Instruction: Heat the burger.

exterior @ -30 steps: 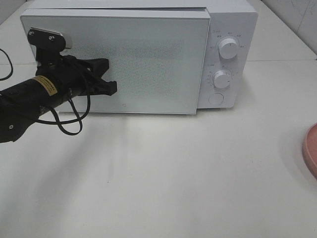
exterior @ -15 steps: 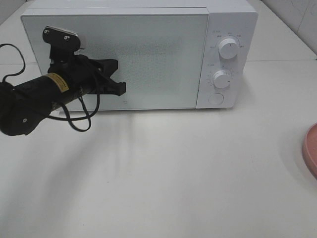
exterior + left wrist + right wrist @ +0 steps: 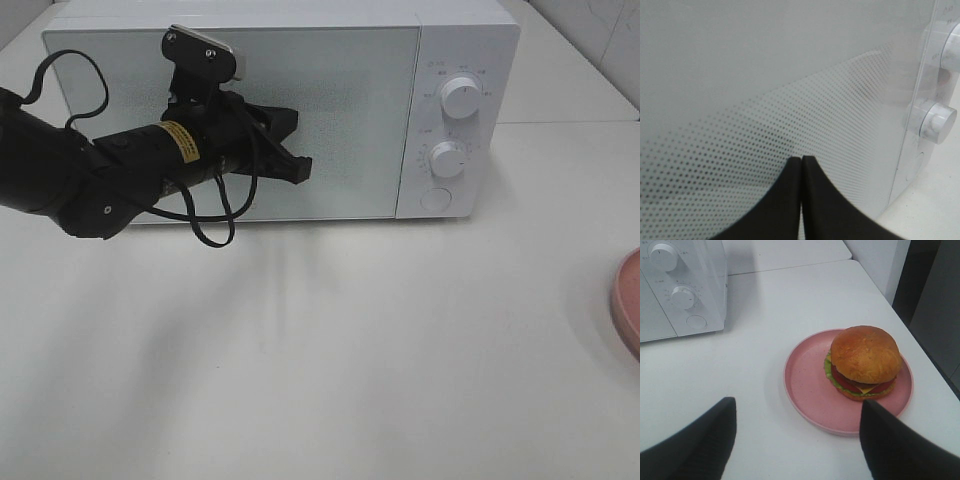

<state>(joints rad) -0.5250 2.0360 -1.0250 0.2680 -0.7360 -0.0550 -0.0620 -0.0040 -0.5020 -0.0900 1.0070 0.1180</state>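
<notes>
- The microwave (image 3: 290, 110) is a white box with a smooth frosted door (image 3: 330, 120) printed with fine dots, and two round ribbed knobs (image 3: 461, 97) beside it.
- The burger (image 3: 864, 361), a glossy brown-orange bun over green lettuce, sits on a round pink plate (image 3: 810, 385) on the matte white table (image 3: 350, 350), well apart from the microwave.
- The left pincer (image 3: 298, 168) is clenched, its black tips against the door; it has slid rightward, and the door is now flush.
- The right pincer (image 3: 795, 440) is released, above the plate.

Nothing legible from here; the yellow label (image 3: 178, 141) on the left arm (image 3: 90, 180) and the tiny markings around the microwave (image 3: 470, 110) dials blur out.
</notes>
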